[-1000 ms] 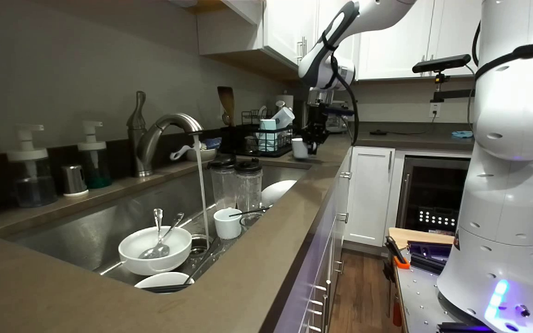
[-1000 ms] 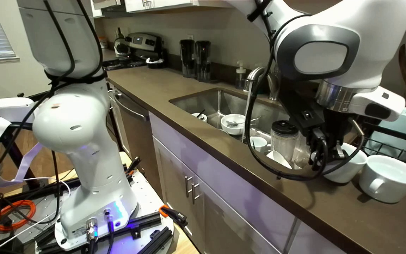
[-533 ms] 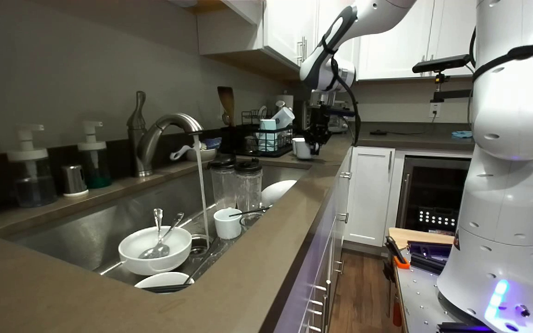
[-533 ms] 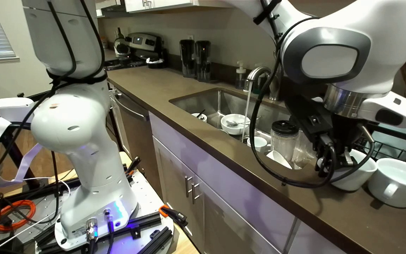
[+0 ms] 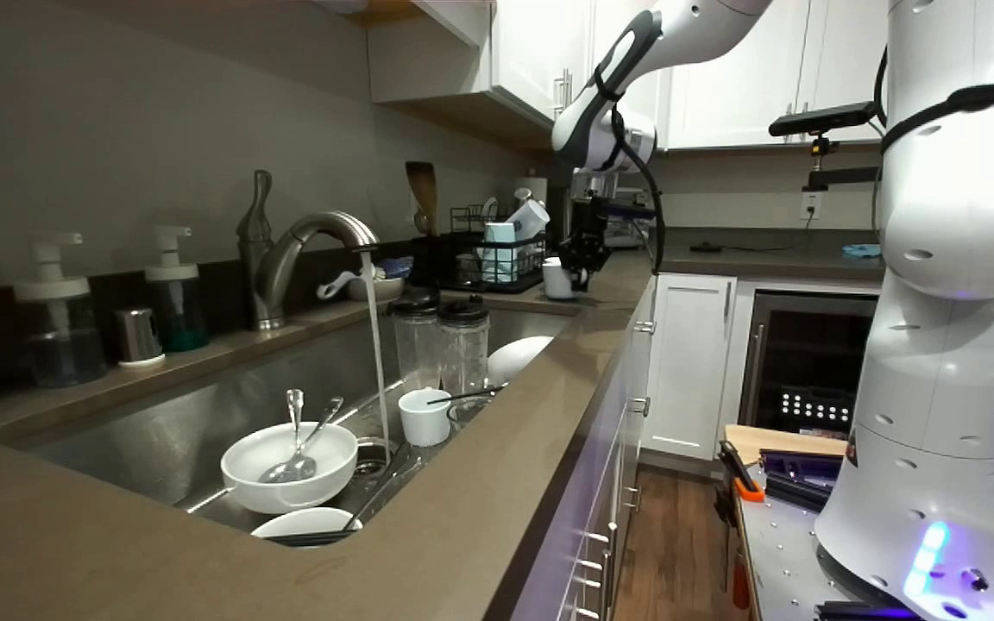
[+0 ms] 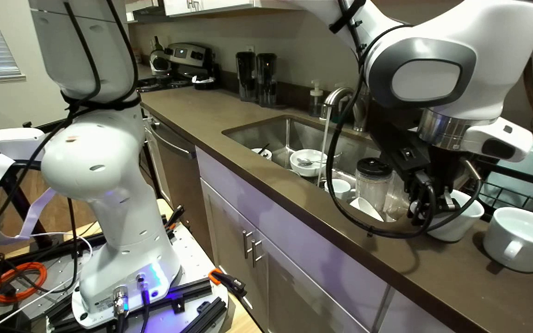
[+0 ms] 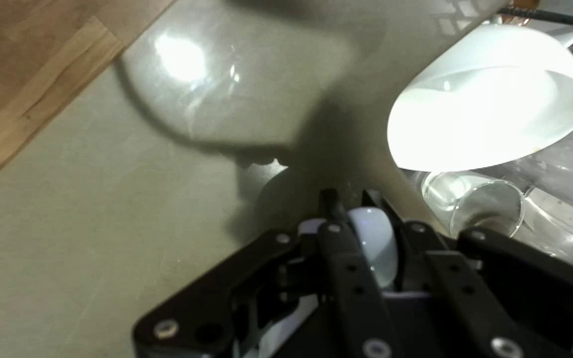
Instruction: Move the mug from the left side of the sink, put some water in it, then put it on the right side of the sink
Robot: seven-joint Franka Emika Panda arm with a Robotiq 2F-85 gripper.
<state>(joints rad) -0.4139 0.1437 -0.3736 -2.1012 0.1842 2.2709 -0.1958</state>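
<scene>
Beside one end of the wide rectangular stainless-steel sink point(image 5: 160, 448), near the black wire dish rack point(image 5: 443, 272), a glossy white ceramic mug point(image 6: 463, 223) was held by the black two-fingered gripper point(image 7: 353, 204), which was pinched together on the mug's white loop handle point(image 7: 375, 243). A black cable point(image 6: 400, 235) and the gripper covered part of that mug, so whether its base touched the grey-brown countertop point(image 5: 480, 483) was hard to tell. Just beside it, another white mug point(image 6: 523, 247) with a loop handle stood upright on the countertop. From the arched brushed-metal faucet point(image 5: 324, 226), a thin stream of clear water point(image 5: 375, 336) fell into the sink. Inside the sink sat a round white ceramic bowl point(image 5: 286, 493) holding metal spoons point(image 5: 292, 470), and a plain white cup point(image 5: 424, 423) stood beyond the falling water in an exterior view. Past that cup, two tall clear jars point(image 5: 464, 358) with black lids stood close together. Well apart from the held mug, two tall dark containers point(image 6: 266, 78) stood along the wall.
</scene>
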